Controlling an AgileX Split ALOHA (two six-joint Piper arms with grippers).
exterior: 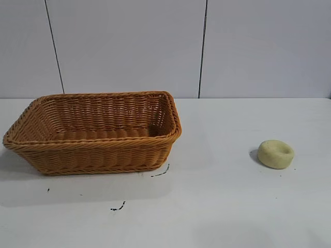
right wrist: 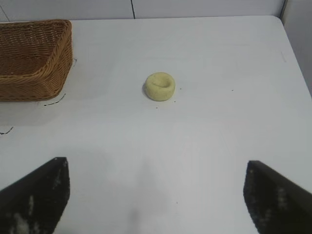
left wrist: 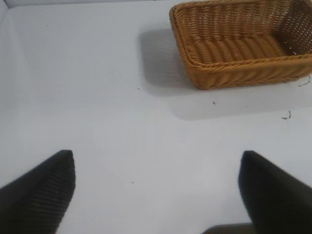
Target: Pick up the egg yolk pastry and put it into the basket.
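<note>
Right gripper (right wrist: 156, 195): your working tool for this job, fingers spread wide and holding nothing, hovering over bare table (right wrist: 219, 122) with the pastry (right wrist: 160, 86) ahead of it at roughly twelve o'clock, well apart from both fingertips. Left gripper (left wrist: 156, 192): likewise released and empty, idle over its own stretch of table, the basket (left wrist: 229, 73) out toward its one o'clock. Pastry (exterior: 275, 154): in the exterior view it sits alone on the tabletop, dimple up, at about three o'clock from the basket and well apart from it; nothing touches it. Basket (exterior: 93, 155): upright on the table, its interior bare as far as you can see. A few small dark marks (exterior: 118, 208) lie on the table surface near the basket's front edge. Progress: judged from this layout, nothing is done yet; you have the whole sequence left, namely approach, close on the pastry, lift, carry toward nine o'clock, and release inside the basket.
</note>
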